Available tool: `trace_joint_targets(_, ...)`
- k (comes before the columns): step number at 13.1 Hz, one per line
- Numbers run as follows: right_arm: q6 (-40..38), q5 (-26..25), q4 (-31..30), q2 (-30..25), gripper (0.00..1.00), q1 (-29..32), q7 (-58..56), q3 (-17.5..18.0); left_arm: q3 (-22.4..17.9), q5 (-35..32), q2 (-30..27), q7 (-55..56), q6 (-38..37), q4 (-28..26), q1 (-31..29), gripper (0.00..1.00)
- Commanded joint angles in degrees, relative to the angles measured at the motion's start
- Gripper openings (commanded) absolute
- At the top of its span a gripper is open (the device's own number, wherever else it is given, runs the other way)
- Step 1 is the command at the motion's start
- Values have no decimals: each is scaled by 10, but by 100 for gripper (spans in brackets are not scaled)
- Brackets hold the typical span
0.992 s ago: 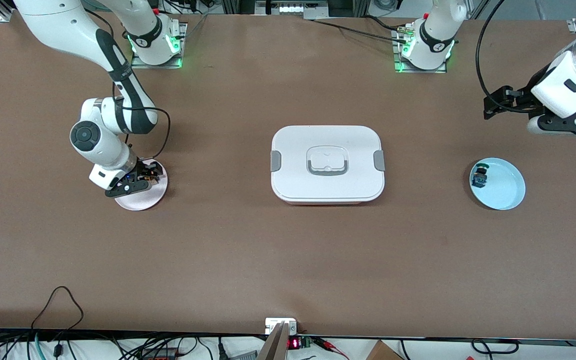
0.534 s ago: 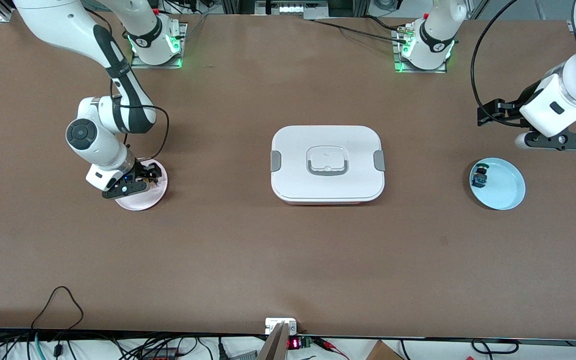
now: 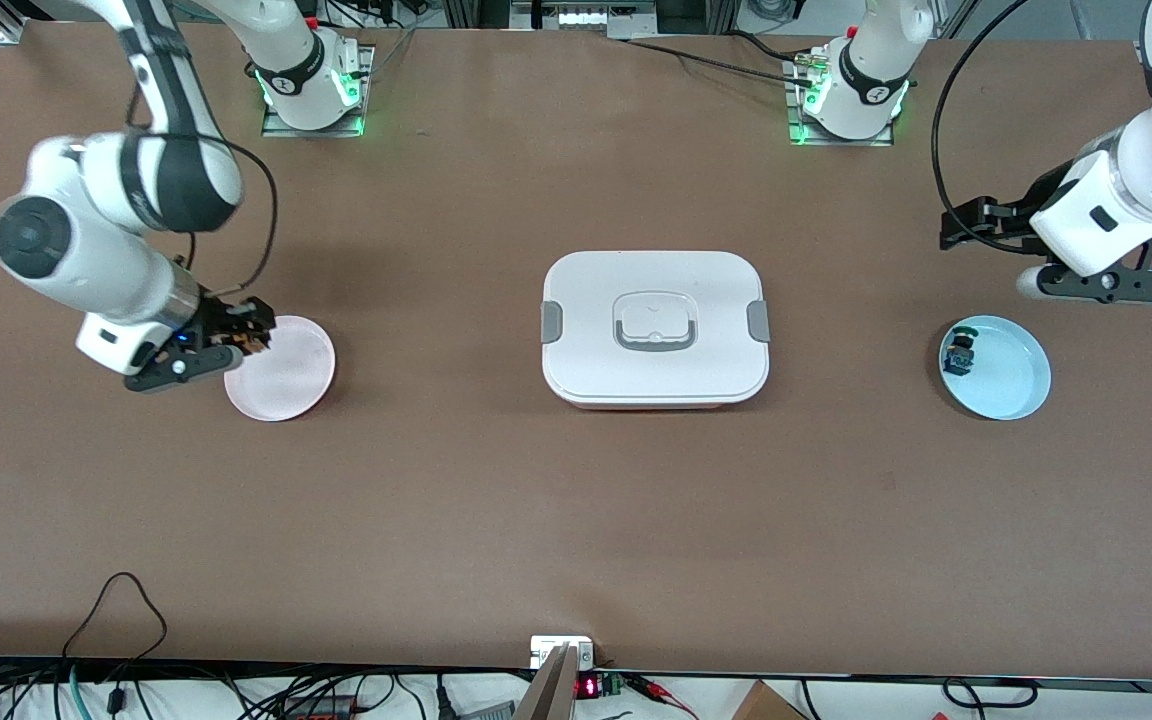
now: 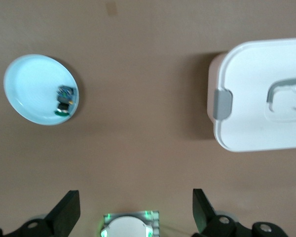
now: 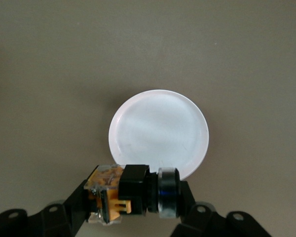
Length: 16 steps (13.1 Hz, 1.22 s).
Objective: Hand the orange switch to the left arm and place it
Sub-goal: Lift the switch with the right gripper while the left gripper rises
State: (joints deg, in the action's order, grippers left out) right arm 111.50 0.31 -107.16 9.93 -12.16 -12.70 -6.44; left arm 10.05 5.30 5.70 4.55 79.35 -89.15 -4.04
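Lowest in the front frame's middle band, left of centre, sits a pale pink plate (image 3: pixel 281 381) on the brown table (image 3: pixel 576 520). The right gripper (image 3: pixel 246 338) hangs in the air over that plate's edge at the frame's left, its fingers clamped on the orange switch (image 5: pixel 130 194); the right wrist view shows the switch lying crosswise between the fingers, orange end to one side, above the plate (image 5: pixel 159 132). At the frame's centre stands the white lidded box (image 3: pixel 654 327), grey clips on its short sides. At the right, a light blue plate (image 3: pixel 1001 370) carries a small blue-and-green-topped component (image 3: pixel 959 351) by its rim. A little higher at the right edge, the left gripper (image 4: pixel 136 212) hovers over bare table beside the blue plate, fingers spread wide and holding nothing.
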Motion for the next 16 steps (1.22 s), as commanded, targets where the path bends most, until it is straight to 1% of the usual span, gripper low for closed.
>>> trace_joint_targets(1, -114, 3, 95, -9, 5, 3, -28, -5, -2, 79, 18, 5, -42, 4, -8, 100)
trace_joint_targets(2, -145, 4, 121, -13, 5, 3, -36, -4, -2, 114, 27, 6, -53, 2, -19, 100)
trace_joint_targets(3, -158, 3, 132, -19, 5, 3, -38, -4, -3, 171, 39, 8, -61, -2, -27, 100)
trace_joint_targets(5, -157, 5, 133, -29, 5, 0, -50, -2, -3, 284, 69, 8, -60, -4, -47, 100)
trace_joint_targets(6, -155, 7, 134, -30, 5, -1, -54, 0, -3, 360, 83, 7, -59, -5, -65, 100)
trace_joint_targets(7, -154, 8, 133, -30, 5, -1, -66, 1, -3, 453, 104, 7, -60, -13, -81, 100)
trace_joint_targets(9, -153, 27, 134, -31, 5, -4, -108, 5, -4, 593, 111, 5, -45, -38, -82, 100)
trace_joint_targets(12, -143, 74, 134, -34, 5, -20, -153, 12, 1, 676, 109, 5, -14, -59, -78, 100)
trace_joint_targets(14, -133, 101, 134, -33, 5, -24, -228, 13, 6, 723, 104, -8, 4, -78, -72, 100)
trace_joint_targets(15, -129, 134, 133, -33, 6, -24, -266, 12, 23, 742, 99, -22, 12, -78, -72, 100)
trace_joint_targets(16, -127, 173, 133, -27, 6, -23, -316, 11, 28, 750, 94, -32, 26, -79, -71, 100)
